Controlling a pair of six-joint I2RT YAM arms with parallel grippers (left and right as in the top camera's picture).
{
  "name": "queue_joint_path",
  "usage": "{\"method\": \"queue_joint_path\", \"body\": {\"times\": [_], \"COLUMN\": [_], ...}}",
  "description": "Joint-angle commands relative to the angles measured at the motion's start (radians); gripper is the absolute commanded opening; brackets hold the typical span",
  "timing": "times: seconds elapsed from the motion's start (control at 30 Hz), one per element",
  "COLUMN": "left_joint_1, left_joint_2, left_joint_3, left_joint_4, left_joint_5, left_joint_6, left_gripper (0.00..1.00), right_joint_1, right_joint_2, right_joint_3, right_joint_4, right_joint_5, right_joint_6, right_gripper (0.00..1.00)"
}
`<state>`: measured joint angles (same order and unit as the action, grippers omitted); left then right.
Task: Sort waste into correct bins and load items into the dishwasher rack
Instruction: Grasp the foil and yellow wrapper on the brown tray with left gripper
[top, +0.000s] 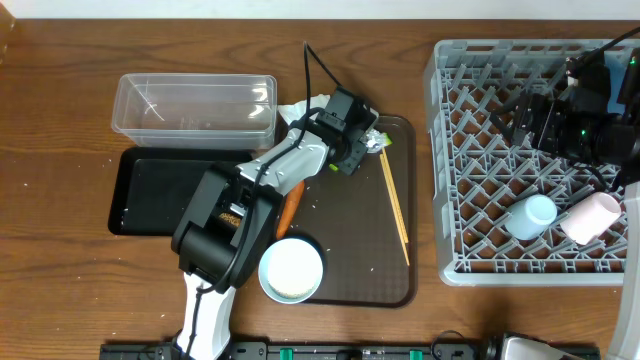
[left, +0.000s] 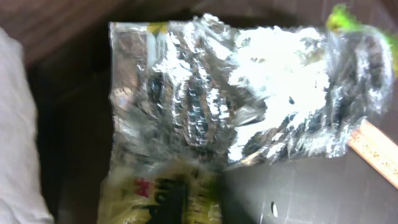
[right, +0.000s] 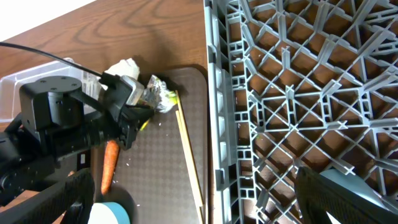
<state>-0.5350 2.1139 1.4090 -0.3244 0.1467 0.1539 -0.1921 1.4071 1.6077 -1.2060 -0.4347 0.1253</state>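
My left gripper (top: 356, 148) is at the back of the brown tray, shut on the yellow-green and silver snack wrapper (top: 378, 140). The wrapper fills the left wrist view (left: 249, 93) and hides the fingers. The white napkin (top: 300, 112) lies just left of it, and the orange carrot (top: 290, 205) lies under the left arm. The light blue bowl (top: 292, 268) is white inside. The chopsticks (top: 394, 205) lie on the tray's right side. My right gripper (top: 535, 115) is open and empty above the grey rack (top: 440, 160), which holds the light blue cup (top: 530, 215) and pink cup (top: 590, 217).
The clear tub (top: 195, 105) stands at the back left, with the black tray (top: 150, 195) in front of it. The brown serving tray (top: 370, 260) lies between them and the rack. The left arm lies across the tray's left half.
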Motion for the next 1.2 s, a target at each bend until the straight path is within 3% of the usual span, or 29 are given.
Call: {"method": "queue_joint_path", "body": {"times": [0.0, 0.37, 0.53, 0.6, 0.63, 0.7, 0.9, 0.97, 1.17], "left_joint_1": [-0.005, 0.05, 0.071, 0.066, 0.061, 0.048, 0.011, 0.005, 0.006], "left_joint_2": [-0.031, -0.322, -0.309, -0.263, -0.229, -0.158, -0.037, -0.018, 0.032], "left_joint_3": [0.008, 0.04, 0.029, 0.013, 0.01, 0.01, 0.01, 0.01, 0.01], "left_joint_4": [-0.044, -0.158, -0.122, -0.101, -0.088, -0.061, 0.005, 0.026, 0.042], "left_joint_5": [-0.001, -0.025, -0.019, 0.027, 0.066, 0.124, 0.125, 0.095, 0.043], "left_joint_6": [-0.024, -0.027, -0.027, -0.027, -0.027, -0.026, 0.012, 0.014, 0.014], "left_gripper": [0.06, 0.06, 0.07, 0.17, 0.31, 0.47, 0.78, 0.83, 0.84], "right_joint_1": [0.01, 0.01, 0.01, 0.01, 0.01, 0.01, 0.01, 0.01, 0.01], "right_joint_2": [0.003, 0.003, 0.003, 0.003, 0.003, 0.003, 0.003, 0.003, 0.006], "right_joint_3": [-0.002, -0.002, -0.002, -0.002, -0.002, -0.002, -0.002, -0.002, -0.002], "right_joint_4": [0.002, 0.03, 0.033, 0.032, 0.031, 0.027, 0.014, 0.01, 0.011], "right_joint_5": [-0.01, -0.01, -0.01, -0.01, -0.01, -0.01, -0.01, -0.01, -0.01], "right_joint_6": [-0.008, -0.007, -0.007, -0.007, -0.007, -0.007, -0.008, -0.008, -0.008], "right_gripper": [0.95, 0.95, 0.95, 0.95, 0.95, 0.95, 0.95, 0.95, 0.94]}}
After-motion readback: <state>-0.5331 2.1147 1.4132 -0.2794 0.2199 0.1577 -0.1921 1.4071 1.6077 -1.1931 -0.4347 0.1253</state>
